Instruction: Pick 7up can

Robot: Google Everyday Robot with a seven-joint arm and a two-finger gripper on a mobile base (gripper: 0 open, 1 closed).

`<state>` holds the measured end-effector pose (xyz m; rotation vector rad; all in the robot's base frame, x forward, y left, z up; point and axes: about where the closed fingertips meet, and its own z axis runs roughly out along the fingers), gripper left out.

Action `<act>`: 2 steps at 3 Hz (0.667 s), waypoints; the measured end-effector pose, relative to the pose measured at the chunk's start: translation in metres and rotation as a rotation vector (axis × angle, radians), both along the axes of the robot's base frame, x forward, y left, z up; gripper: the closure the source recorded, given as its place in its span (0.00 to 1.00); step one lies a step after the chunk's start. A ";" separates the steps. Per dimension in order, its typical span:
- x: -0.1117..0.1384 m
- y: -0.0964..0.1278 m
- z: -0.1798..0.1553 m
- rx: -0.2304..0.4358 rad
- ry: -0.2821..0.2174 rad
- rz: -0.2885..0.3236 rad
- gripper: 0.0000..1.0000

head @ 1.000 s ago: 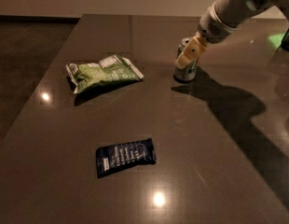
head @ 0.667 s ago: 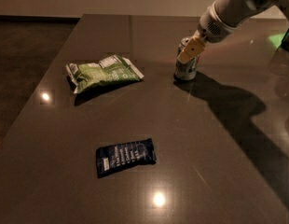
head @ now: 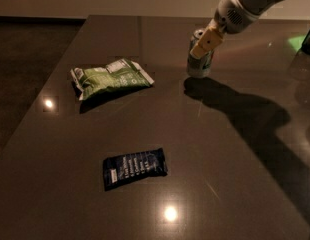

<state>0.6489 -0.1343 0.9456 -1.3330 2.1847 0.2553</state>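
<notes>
The 7up can is held upright just above the dark table, at the far right of its top. It is pale green and white with a silver top. My gripper comes down from the upper right on a white arm and is at the can's upper half, with a beige part across the can's front. The can's base is slightly off the table.
A flat green crinkled snack bag lies left of the can. A dark blue snack packet lies near the front middle. The table's left edge runs diagonally from far middle to near left. The arm's shadow falls right of the can.
The gripper has shifted slightly upward with the can. The can has been lifted; the bag and the packet stay where they were.
</notes>
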 end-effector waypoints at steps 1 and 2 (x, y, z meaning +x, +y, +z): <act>-0.016 0.010 0.051 0.019 -0.044 0.096 1.00; -0.024 0.016 0.074 0.026 -0.068 0.143 1.00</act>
